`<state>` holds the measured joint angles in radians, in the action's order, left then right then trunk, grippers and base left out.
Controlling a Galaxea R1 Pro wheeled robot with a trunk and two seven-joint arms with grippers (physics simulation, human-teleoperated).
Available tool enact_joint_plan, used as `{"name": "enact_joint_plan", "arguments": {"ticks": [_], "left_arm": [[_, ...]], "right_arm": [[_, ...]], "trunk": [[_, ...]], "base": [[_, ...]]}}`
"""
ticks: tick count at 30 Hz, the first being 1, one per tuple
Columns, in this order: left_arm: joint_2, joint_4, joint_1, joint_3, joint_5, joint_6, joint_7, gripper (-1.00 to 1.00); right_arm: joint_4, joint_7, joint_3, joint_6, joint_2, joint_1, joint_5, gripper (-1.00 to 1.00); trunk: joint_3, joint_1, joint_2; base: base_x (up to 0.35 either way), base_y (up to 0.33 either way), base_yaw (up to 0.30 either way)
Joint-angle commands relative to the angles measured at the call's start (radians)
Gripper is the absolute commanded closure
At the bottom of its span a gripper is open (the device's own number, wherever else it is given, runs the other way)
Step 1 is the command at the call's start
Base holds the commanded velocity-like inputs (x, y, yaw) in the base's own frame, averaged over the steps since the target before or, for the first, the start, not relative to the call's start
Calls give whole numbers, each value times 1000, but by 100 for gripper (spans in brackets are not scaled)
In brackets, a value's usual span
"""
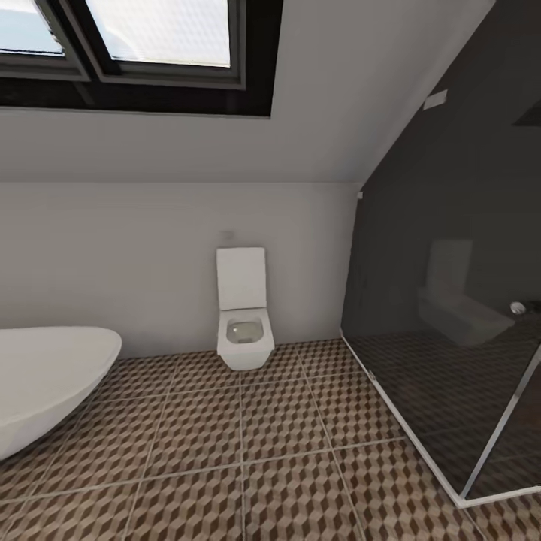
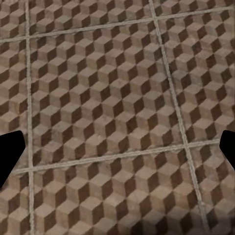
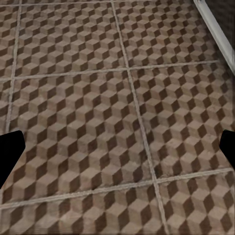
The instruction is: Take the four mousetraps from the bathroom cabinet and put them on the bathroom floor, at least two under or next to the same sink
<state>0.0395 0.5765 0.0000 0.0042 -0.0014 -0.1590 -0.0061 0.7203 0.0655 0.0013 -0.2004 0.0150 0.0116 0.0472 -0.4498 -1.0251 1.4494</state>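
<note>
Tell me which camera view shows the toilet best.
The head view: the white toilet stands whole against the back wall, lid up. Both wrist views look down at the cube-patterned bathroom floor instead.

Lighting is even and moderately dim, a soft render without hard shadows. The brightest area is the dark-framed skylight window [image 1: 158,30] at 11 o'clock in the head view, blown out to near white. The dark glass shower panel [image 1: 451,338] at 3 o'clock carries a faint reflection of the white wall-hung toilet [image 1: 243,315]. Straight lines bow toward the head view's edges. Both wrist views show the brown, beige and white cube-patterned tiled floor [image 2: 117,98] slightly soft, blurrier toward 6 o'clock.
</note>
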Motion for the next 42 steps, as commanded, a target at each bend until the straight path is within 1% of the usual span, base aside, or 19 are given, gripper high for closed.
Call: {"name": "enact_joint_plan", "arguments": {"ticks": [1,8,42], "left_arm": [[0,0,0,0,0,-2,-1,-100],[0,0,0,0,0,-2,-1,-100],[-2,-13,0,0,-1,-2,0,-100]], "right_arm": [[-1,5,0,-2,0,1,5,-100],[-1,5,0,-2,0,1,5,-100],[-1,5,0,-2,0,1,5,-100]], "trunk": [[-1,0,1],[-1,0,1],[-1,0,1]], "base": [[-50,195,-235],[-19,76,-232],[0,1,-229]]}}
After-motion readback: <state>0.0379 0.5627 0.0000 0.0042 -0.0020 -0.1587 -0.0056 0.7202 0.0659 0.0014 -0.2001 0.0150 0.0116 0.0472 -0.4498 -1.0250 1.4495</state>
